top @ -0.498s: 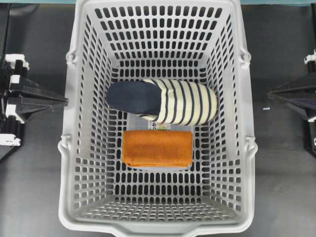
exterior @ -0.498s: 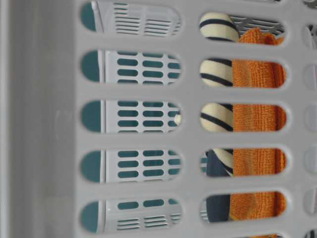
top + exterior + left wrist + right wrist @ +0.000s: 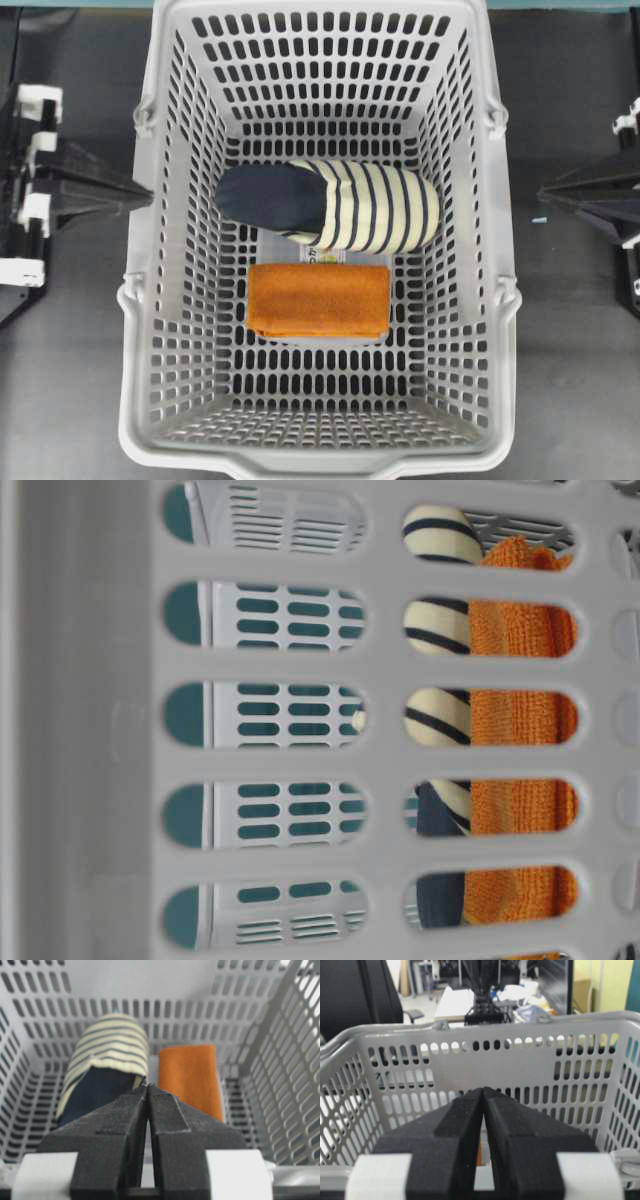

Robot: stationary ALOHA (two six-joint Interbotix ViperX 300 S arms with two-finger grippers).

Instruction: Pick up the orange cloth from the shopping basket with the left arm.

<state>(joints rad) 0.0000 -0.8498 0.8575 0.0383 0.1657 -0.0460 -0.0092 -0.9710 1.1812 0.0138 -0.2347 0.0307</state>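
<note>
The orange cloth (image 3: 318, 300) lies folded flat on the floor of the light-grey shopping basket (image 3: 140, 300), just in front of the striped slipper. Through the wall slots in the table-level view the orange cloth (image 3: 520, 720) shows beside the slipper. My left gripper (image 3: 148, 197) is shut and empty, its tip at the basket's left rim. From the left wrist view the left gripper (image 3: 147, 1085) points into the basket, with the orange cloth (image 3: 190, 1077) ahead and slightly right. My right gripper (image 3: 543, 194) is shut and empty outside the basket's right wall.
A navy and cream striped slipper (image 3: 330, 205) lies across the basket floor behind the cloth, touching or nearly touching its far edge. A white label (image 3: 320, 257) peeks out between them. The basket wall (image 3: 520, 1060) stands tall in front of the right gripper (image 3: 483, 1090).
The left gripper has shifted a little toward the basket's left rim. The right arm, cloth and slipper have stayed put.
</note>
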